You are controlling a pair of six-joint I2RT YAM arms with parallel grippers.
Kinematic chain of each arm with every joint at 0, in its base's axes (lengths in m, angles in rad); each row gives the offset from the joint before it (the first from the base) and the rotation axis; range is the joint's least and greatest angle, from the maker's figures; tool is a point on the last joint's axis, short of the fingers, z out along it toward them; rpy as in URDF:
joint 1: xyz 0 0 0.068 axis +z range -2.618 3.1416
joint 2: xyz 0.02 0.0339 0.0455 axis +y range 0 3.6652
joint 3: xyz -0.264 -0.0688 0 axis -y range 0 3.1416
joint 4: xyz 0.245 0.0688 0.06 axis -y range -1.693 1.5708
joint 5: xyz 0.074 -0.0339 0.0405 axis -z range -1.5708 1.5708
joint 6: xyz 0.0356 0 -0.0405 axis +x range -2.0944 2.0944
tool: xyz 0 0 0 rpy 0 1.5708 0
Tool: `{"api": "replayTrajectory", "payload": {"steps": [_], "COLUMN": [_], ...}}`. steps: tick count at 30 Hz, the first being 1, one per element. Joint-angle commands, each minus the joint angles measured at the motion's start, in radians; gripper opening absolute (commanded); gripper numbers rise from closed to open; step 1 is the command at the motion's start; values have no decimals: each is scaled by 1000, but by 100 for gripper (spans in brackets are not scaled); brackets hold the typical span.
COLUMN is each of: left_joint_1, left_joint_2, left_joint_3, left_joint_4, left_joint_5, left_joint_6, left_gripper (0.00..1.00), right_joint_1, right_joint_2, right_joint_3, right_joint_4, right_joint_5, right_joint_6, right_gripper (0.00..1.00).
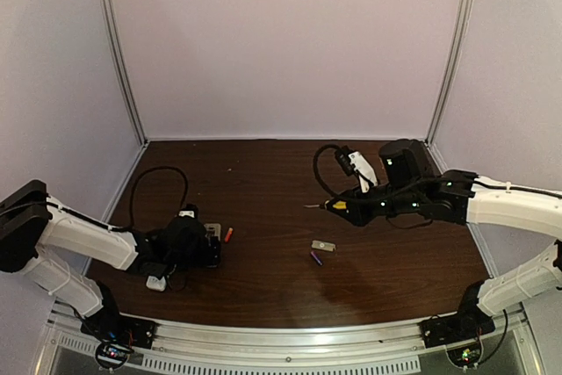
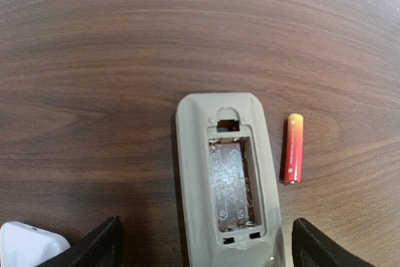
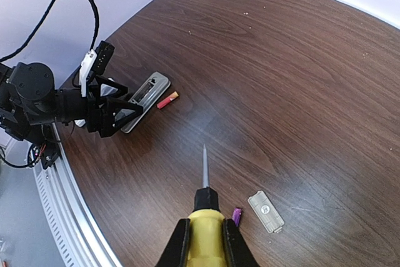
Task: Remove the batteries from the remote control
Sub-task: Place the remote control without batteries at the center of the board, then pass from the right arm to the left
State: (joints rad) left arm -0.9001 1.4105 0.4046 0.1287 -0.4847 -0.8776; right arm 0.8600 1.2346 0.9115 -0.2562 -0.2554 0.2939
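The grey remote control (image 2: 195, 186) lies back-up on the dark wooden table, its battery compartment (image 2: 232, 179) uncovered and empty. A red-orange battery (image 2: 293, 149) lies just right of it, parallel to it. My left gripper (image 2: 206, 254) stands open, its fingers well apart on either side of the remote's near end without touching it. In the top view the remote (image 1: 212, 231) and the red battery (image 1: 228, 234) sit by the left gripper (image 1: 207, 250). A purple battery (image 3: 236, 216) lies on the table near my right gripper (image 3: 205, 226), which is shut on a yellow-handled screwdriver (image 3: 205, 245) held above the table.
The small grey cover plate (image 3: 265, 212) lies beside the purple battery mid-table (image 1: 323, 245). A white block (image 2: 28, 242) sits left of the left gripper. A black cable (image 1: 158, 183) loops over the left arm.
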Motion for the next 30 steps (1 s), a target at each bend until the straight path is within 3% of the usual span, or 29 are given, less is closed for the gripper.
{"api": "replayTrajectory", "payload": {"steps": [1, 6, 10, 17, 24, 30], "left_joint_1": [7, 4, 5, 4, -34, -63], "left_joint_2": [-18, -80, -140, -226, -170, -30], "left_joint_3": [39, 79, 145, 250, 365, 485], "left_joint_4": [-36, -65, -99, -67, -12, 6], "left_joint_5": [-3, 10, 54, 301, 550, 726], "left_joint_6": [1, 115, 291, 686, 1057, 1266], "left_gripper": [96, 95, 94, 89, 83, 75], "right_joint_1": [8, 8, 7, 3, -6, -8], "right_joint_2": [5, 21, 25, 10, 18, 42], "right_joint_3": [-2, 9, 25, 32, 68, 101], "right_joint_4": [35, 27, 2, -28, -39, -28], "right_joint_5": [29, 27, 33, 4, -93, -227], "right_joint_6": [-35, -61, -87, -123, -133, -104], "right_gripper": [0, 0, 0, 0, 0, 0]}}
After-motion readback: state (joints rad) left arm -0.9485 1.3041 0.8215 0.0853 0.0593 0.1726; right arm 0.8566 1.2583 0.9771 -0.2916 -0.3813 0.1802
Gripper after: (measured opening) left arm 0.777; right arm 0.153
